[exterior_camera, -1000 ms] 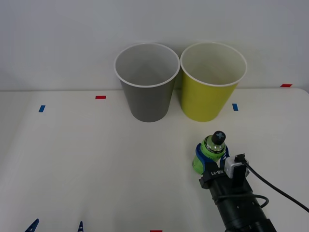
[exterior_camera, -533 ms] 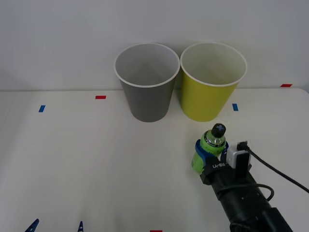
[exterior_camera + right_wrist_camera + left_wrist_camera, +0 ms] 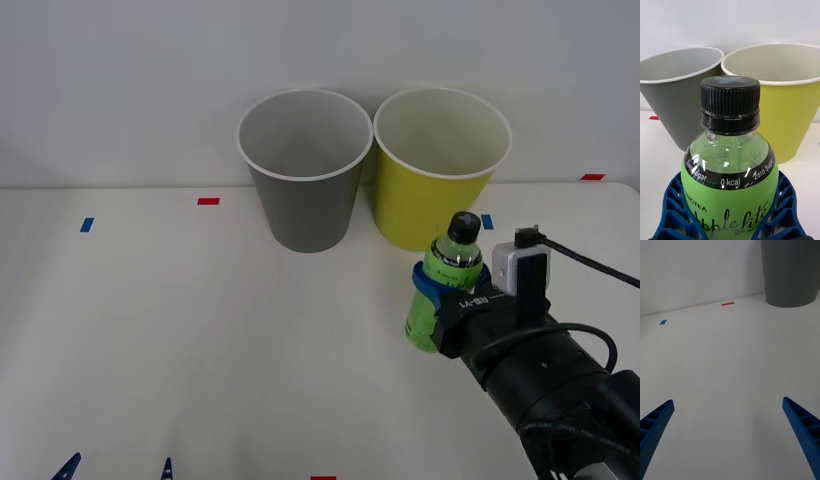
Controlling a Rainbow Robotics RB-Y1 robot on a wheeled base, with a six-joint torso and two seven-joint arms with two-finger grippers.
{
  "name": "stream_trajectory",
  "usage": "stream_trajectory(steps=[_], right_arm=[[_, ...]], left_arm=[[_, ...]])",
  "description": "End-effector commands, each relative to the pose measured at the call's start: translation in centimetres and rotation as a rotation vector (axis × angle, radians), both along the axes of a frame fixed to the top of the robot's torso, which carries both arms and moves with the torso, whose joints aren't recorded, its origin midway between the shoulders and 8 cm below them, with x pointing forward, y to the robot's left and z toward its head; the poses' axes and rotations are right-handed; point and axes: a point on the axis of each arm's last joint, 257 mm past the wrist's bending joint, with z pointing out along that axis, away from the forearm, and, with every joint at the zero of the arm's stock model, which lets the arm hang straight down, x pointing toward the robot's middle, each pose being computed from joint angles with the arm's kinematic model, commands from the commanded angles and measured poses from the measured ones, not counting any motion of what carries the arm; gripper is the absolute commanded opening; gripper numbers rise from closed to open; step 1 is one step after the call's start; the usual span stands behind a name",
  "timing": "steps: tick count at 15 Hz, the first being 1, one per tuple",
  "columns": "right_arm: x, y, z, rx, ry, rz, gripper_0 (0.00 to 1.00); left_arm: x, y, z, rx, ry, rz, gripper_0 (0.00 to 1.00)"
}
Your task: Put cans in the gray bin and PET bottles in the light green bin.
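Note:
My right gripper (image 3: pixel 441 292) is shut on the PET bottle (image 3: pixel 447 280), a small green-labelled bottle with a black cap, held upright just in front of the light green bin (image 3: pixel 438 190). In the right wrist view the PET bottle (image 3: pixel 729 176) sits between the blue fingers (image 3: pixel 670 210), with the gray bin (image 3: pixel 675 95) and the light green bin (image 3: pixel 790 101) close behind it. The gray bin (image 3: pixel 303 185) stands touching the green one on its left. My left gripper (image 3: pixel 730 420) is open and idle low over the near left of the table; its tips (image 3: pixel 115 468) show at the front view's bottom edge.
Small red tape marks (image 3: pixel 208 201) and blue tape marks (image 3: pixel 86 224) lie on the white table. A pale wall rises right behind the bins. A black cable (image 3: pixel 590 265) runs from my right wrist. The gray bin's base (image 3: pixel 790 277) shows in the left wrist view.
My right gripper has lifted the bottle off the table and carried it up and slightly toward the light green bin. The left arm has not moved.

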Motion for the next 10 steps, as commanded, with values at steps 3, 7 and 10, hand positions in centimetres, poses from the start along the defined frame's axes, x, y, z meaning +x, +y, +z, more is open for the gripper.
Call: stream_trajectory(steps=[3,7,10], right_arm=[[1.6,0.2,5.0,-0.012,0.025,0.021,0.00],[3.2,-0.1,7.4,-0.008,0.060,0.018,0.00],[3.9,-0.2,11.2,0.044,-0.007,0.056,0.00]], left_arm=[[0.0,0.0,0.0,0.000,0.000,0.000,1.00],[0.0,0.0,0.0,0.000,0.000,0.000,1.00],[0.0,0.0,0.0,0.000,0.000,0.000,1.00]])
